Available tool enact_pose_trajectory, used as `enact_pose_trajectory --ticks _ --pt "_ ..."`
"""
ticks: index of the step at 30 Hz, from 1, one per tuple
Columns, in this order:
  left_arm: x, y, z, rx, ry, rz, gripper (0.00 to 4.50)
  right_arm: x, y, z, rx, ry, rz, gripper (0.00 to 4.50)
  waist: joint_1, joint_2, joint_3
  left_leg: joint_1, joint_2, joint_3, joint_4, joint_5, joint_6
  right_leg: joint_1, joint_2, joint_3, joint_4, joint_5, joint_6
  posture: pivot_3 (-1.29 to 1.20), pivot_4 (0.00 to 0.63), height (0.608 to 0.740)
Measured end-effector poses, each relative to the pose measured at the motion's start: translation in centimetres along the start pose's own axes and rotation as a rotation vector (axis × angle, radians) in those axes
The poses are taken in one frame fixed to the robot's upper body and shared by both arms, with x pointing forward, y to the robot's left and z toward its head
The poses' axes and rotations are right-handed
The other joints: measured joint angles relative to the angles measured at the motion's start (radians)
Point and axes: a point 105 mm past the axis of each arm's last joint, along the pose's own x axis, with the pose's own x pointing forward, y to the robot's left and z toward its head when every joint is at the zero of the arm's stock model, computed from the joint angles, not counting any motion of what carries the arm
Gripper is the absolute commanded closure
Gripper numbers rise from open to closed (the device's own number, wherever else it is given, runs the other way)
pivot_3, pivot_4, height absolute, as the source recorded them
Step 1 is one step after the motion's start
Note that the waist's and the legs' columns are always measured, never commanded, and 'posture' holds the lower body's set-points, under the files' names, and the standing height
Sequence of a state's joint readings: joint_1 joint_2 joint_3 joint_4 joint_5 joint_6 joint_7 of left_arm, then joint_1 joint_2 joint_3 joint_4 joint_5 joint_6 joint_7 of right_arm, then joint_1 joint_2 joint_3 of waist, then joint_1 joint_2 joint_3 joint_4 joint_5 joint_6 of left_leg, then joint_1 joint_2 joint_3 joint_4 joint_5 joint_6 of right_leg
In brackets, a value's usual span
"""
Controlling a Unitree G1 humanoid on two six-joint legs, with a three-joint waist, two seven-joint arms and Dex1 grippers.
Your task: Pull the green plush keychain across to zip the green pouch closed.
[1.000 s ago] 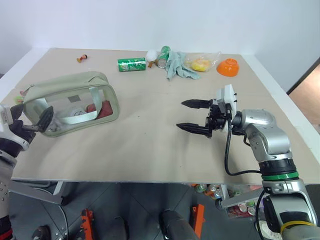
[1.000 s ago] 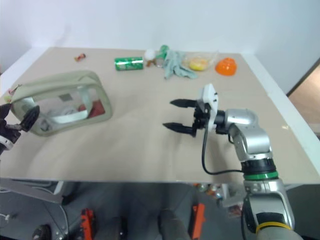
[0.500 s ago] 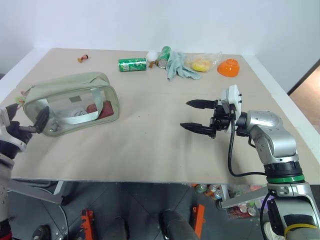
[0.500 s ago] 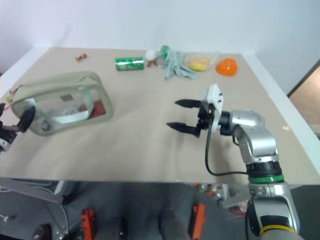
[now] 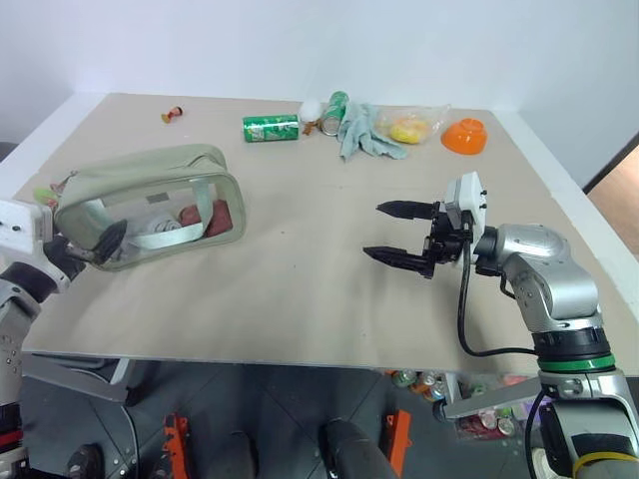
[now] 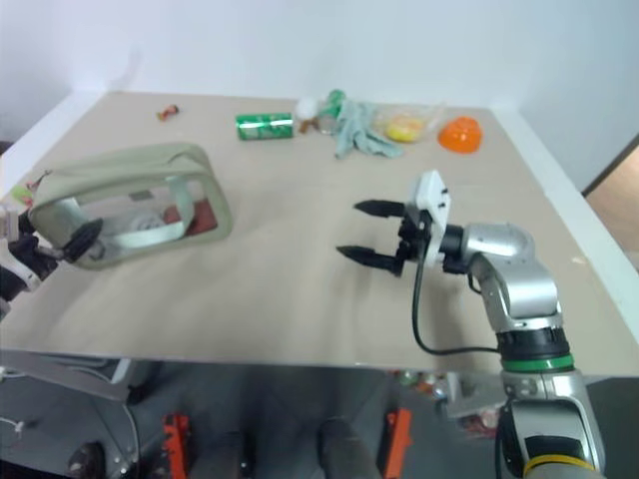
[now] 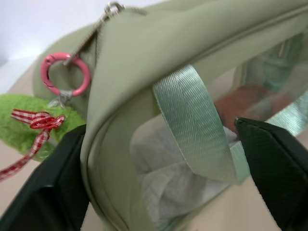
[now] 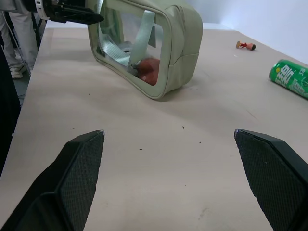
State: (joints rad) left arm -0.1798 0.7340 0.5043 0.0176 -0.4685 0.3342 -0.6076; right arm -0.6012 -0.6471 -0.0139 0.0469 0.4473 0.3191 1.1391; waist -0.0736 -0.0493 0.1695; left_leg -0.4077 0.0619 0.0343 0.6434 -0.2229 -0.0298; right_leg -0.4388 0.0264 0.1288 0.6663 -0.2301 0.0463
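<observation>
A: So where did the green pouch sit?

B: On the left side of the table, with the green plush keychain hanging off a pink ring at its left end.

A: And the left gripper?

B: Its fingers straddled that end of the pouch, spread apart, clamped on nothing.

A: The right gripper?

B: It hovered over bare table, well to the right, jaws wide and empty.

A: Any writing readable?

B: A green soda can lay at the far edge, its white lettering too small to read.
</observation>
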Motion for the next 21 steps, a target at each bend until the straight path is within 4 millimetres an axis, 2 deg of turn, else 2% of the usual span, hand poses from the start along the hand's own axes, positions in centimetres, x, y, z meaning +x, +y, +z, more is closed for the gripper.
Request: enact_pose_trajectory --ticks 5,10,18,21 --pt "0.3 0.7 0.0 -0.012 0.013 -0.020 2.92 0.0 -0.1 0.1 -0.004 0.001 -0.008 0.00 0.001 0.000 0.000 0.000 0.000 0.000 0.001 0.000 0.000 0.001 0.000 0.000 0.000 0.000 0.001 0.00 0.150 0.740" --pt "1.2 0.1 0.2 -0.012 0.011 -0.093 4.46 0.0 -0.1 0.1 -0.005 0.001 -0.009 0.00 0.003 0.000 0.000 0.000 0.000 0.000 0.001 0.000 0.000 0.001 -0.001 0.000 0.000 0.000 0.001 0.00 0.150 0.740" --pt "1.7 -0.7 0.9 0.041 0.020 -0.236 4.46 -0.1 -0.1 0.1 -0.012 0.004 -0.008 0.00 0.003 0.000 0.000 0.000 0.000 -0.001 0.001 0.000 0.000 0.000 0.000 -0.001 0.000 0.000 0.000 0.00 0.150 0.740" --pt "1.9 -1.9 0.9 0.023 0.015 -0.322 4.46 -0.2 -0.1 0.1 -0.018 0.006 -0.009 0.00 0.006 0.000 0.000 -0.001 -0.001 -0.001 0.001 0.000 0.000 0.001 -0.001 -0.001 0.000 0.000 0.000 0.00 0.150 0.740"
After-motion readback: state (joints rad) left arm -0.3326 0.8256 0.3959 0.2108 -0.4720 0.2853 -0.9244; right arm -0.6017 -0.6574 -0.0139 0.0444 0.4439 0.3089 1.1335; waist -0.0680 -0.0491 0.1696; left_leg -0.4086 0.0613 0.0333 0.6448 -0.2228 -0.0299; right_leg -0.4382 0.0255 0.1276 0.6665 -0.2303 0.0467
